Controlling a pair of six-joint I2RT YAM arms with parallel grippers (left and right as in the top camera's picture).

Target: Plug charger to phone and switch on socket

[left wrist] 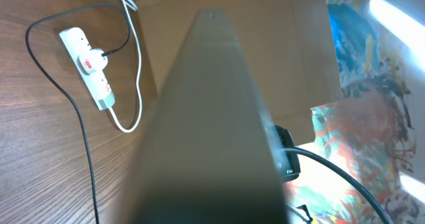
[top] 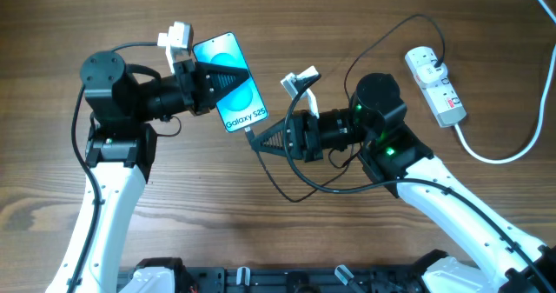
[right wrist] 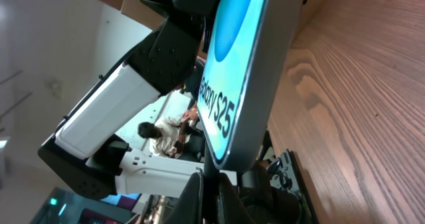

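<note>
My left gripper [top: 213, 77] is shut on the phone [top: 243, 102], holding it tilted above the table with its turquoise "Galaxy S25" screen up. My right gripper [top: 259, 140] is shut on the charger's connector tip, right at the phone's bottom edge. In the right wrist view the connector [right wrist: 209, 187] sits between my fingers directly under the phone [right wrist: 239, 71]. The black charger cable [top: 415, 16] runs to a plug in the white socket [top: 434, 86] at the far right. The phone fills the left wrist view as a blur [left wrist: 206, 117], hiding the left fingers.
The socket [left wrist: 89, 64] with red switches also shows in the left wrist view, with its thick white cord [left wrist: 136, 71] looping beside it. The white cord [top: 504, 158] runs to a coiled bundle at the table's back right. Slack black cable [top: 300, 193] loops below my right gripper.
</note>
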